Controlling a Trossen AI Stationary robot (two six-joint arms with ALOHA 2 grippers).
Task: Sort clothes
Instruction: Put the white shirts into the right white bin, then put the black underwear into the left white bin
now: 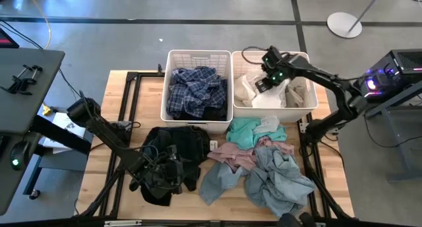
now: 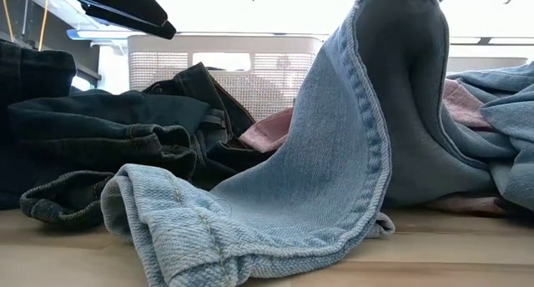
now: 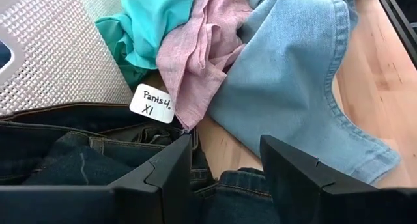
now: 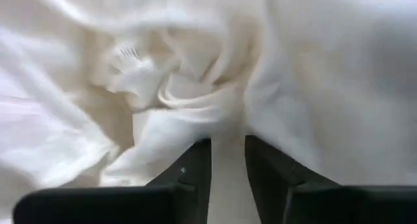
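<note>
High view: right gripper (image 1: 269, 81) is hovering in the right basket (image 1: 310, 105) over white cloth (image 1: 254, 90); left gripper (image 1: 173, 172) is hovering over black jeans (image 1: 173, 142) on the worktop (image 1: 99, 162).
Low view: denim (image 2: 334, 178) is draping in front.
Left wrist view: fingers (image 3: 171, 172) are standing wide over jeans.
Right wrist view: fingers (image 4: 193, 165) are standing narrow over white cloth (image 4: 163, 87).

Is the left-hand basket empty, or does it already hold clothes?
It holds clothes. The left basket has a crumpled navy plaid garment filling most of its floor, with something dark under one corner.

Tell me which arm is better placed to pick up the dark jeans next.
The left. Its gripper sits open right over the dark jeans, while the right gripper is in the basket of white clothes.
</note>
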